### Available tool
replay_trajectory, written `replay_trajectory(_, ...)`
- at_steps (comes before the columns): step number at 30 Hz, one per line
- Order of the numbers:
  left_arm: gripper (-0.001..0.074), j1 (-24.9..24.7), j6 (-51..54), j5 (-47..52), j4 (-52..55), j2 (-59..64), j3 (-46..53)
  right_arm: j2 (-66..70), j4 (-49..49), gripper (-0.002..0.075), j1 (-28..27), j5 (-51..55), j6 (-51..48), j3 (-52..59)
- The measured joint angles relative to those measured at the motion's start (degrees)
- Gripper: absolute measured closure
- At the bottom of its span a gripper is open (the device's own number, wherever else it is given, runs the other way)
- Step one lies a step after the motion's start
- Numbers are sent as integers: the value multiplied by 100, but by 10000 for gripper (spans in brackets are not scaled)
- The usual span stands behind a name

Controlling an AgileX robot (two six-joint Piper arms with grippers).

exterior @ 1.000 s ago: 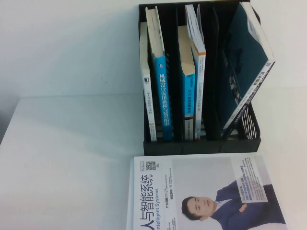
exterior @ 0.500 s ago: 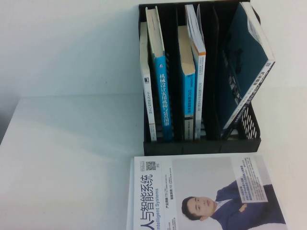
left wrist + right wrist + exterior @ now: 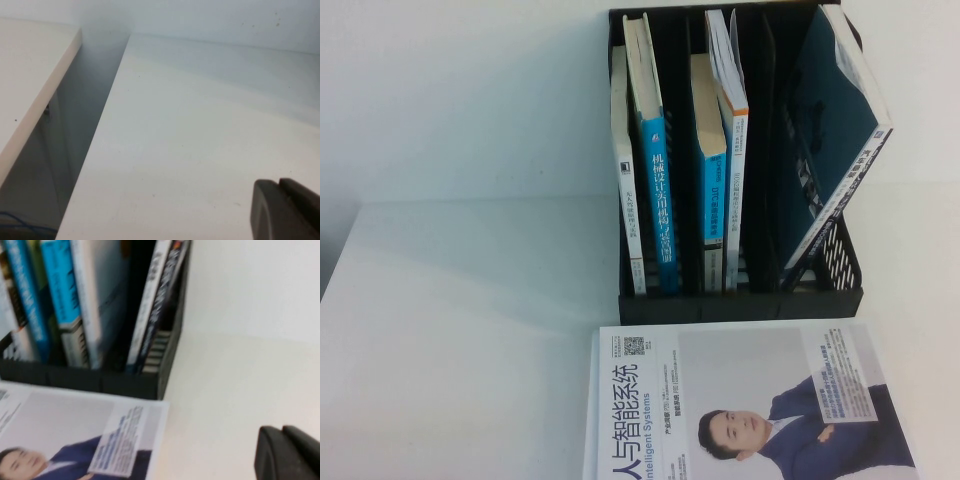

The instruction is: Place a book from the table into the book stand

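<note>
High view, left to right: bare white table (image 3: 460, 330) against a white wall (image 3: 460, 90), then the book stand (image 3: 740, 300) at the back, the book (image 3: 835, 130) leaning tilted in its rightmost slot. Left gripper (image 3: 287, 210) hangs over the table's left edge, right gripper (image 3: 290, 455) over bare table right of the stand; both are closed.

We see a white worktop (image 3: 470, 330) carrying two things. The black book stand (image 3: 740, 302) sits at its far side, against the wall. Just in front of the stand, a white book picturing a man in a blue suit (image 3: 750, 405) lies flat, its cover facing up.
</note>
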Motion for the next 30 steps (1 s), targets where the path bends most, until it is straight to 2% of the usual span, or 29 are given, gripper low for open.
replay_trajectory(5,739,0,0,0,0,0,0,-841,130,729,-1005,-484,0,717)
replay_trajectory(12,739,0,-3,0,0,0,0,-1067,961,729,-1794,-1243,0,2190)
replay_trajectory(15,739,0,-3,0,0,0,0,-1067,1181,729,-1867,-1250,0,2497)
replay_trajectory(30,739,0,-3,0,0,0,0,-1067,1296,729,-1799,-1180,-844,2497)
